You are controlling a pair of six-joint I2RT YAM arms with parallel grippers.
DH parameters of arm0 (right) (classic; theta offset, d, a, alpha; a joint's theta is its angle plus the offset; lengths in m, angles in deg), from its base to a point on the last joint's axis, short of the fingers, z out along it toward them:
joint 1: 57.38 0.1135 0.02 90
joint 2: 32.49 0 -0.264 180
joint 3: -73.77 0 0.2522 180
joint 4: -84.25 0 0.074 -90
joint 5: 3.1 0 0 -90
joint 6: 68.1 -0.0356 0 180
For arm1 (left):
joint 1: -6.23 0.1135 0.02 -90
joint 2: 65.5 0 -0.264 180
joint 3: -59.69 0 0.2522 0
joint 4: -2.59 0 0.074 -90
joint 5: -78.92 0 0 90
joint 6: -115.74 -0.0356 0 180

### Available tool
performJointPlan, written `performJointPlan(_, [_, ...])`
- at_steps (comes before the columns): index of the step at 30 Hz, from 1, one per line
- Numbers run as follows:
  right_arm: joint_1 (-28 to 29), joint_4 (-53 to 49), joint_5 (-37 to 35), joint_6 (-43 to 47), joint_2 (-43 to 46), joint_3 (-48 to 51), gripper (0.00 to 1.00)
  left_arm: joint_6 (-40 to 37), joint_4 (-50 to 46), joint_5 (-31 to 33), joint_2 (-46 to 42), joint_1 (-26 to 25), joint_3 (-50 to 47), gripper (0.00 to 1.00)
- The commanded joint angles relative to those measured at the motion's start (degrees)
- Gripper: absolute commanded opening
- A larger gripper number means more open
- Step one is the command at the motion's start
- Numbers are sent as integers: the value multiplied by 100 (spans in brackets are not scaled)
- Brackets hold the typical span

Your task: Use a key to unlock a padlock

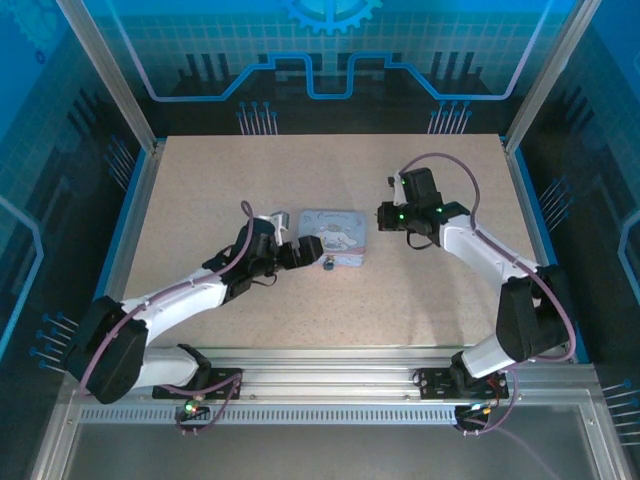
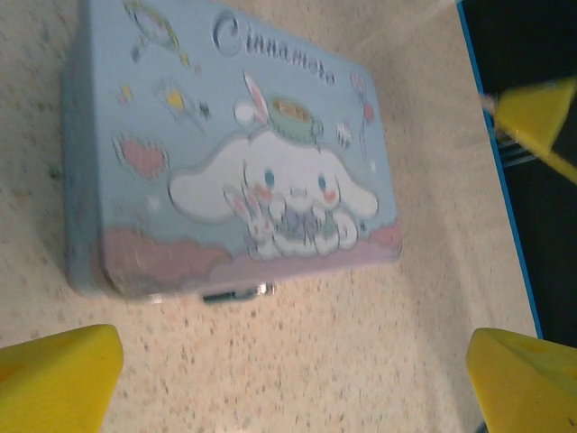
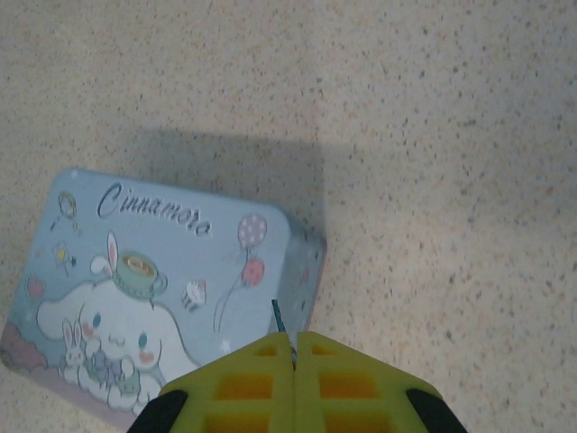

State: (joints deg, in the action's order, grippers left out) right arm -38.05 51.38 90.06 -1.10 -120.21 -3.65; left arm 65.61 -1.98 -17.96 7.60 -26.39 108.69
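While our left gripper (image 2: 288, 379) hovers over the desk (image 1: 200, 190) with its jaws wide apart, facing the pale blue tin (image 1: 335, 230), the padlock (image 1: 328, 265) sits at the tin's near edge. Our right gripper (image 3: 293, 341), by the tin's right end, has its jaws pressed together on the thin key (image 3: 277, 316).

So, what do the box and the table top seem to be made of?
The box looks like printed tin, satin: seemingly raised figures, rounded pressed corners; plastic is possible. The table top looks like matte speckled laminate or stone composite: fine dark flecks, no glare.
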Motion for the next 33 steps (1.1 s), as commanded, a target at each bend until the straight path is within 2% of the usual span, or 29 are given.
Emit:
performJointPlan(1, [-97,-125,-26,164,-384,-446,0,-117,494,163,-147,-300,-412,99])
performJointPlan(4, [-123,-119,-29,146,-719,-747,0,-72,1152,590,-4,-613,-724,99])
performJointPlan(7, [-139,-98,-57,105,-1007,-973,0,-335,2344,1174,285,-999,-1146,99])
performJointPlan(10, [-136,-84,-48,69,-1216,-1119,0,-403,3022,1307,808,-1090,-1159,99])
performJointPlan(15, [-146,-31,-102,73,-1428,-1234,0,-937,4069,1693,1751,-1431,-1018,99])
performJointPlan(20, [-153,13,-103,82,-1584,-1286,0,-1011,5149,1909,2587,-1510,-951,99])
performJointPlan(25, [-167,48,-83,86,-1728,-1334,0,-1120,5286,1939,3056,-1593,-690,99])
performJointPlan(33, [-159,119,58,42,-1986,-1366,0,-992,5456,1370,3468,-1595,-431,97])
